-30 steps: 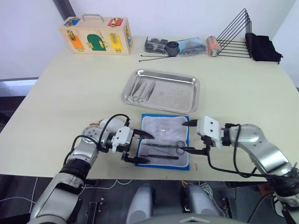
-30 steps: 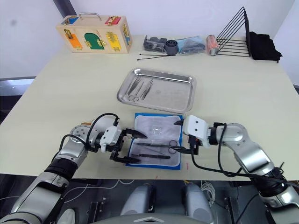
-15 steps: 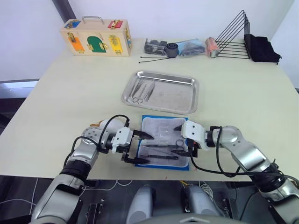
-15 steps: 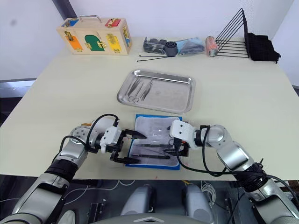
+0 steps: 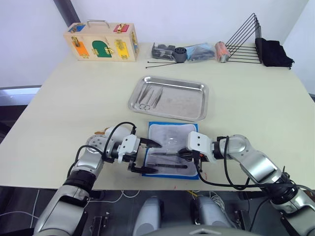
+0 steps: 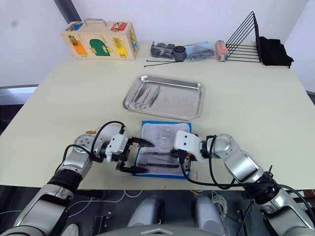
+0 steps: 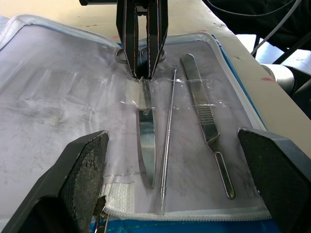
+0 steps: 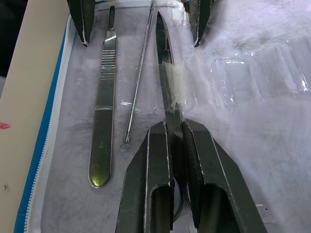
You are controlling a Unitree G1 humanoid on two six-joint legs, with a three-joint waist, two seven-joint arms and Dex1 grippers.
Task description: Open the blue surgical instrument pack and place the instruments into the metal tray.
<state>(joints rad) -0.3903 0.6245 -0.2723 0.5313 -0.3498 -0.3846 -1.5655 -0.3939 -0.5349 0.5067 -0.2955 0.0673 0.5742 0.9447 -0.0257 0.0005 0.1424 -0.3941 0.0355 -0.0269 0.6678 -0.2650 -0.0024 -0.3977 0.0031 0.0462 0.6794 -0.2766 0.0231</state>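
Steel scissors (image 8: 167, 82), one of three pack tools, sit clamped in right pincer (image 8: 174, 127); left pincer (image 7: 172, 189) gapes wide.

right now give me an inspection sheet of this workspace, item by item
surface: pale table, bare at the left.
pack: blue surgical instrument pack lies open near the front edge, lining up.
instruments: scissors, thin probe and flat handle lie in the pack's sleeves; a few more lie in the metal tray.
clutter: wooden latch box, black cable ties, wire rack and small parts along the far edge.
grippers: right tool shut on the scissors near their rings; left tool open at the pack's left edge.
cables: black leads loop along both arms.
surroundings: white wall behind the table.
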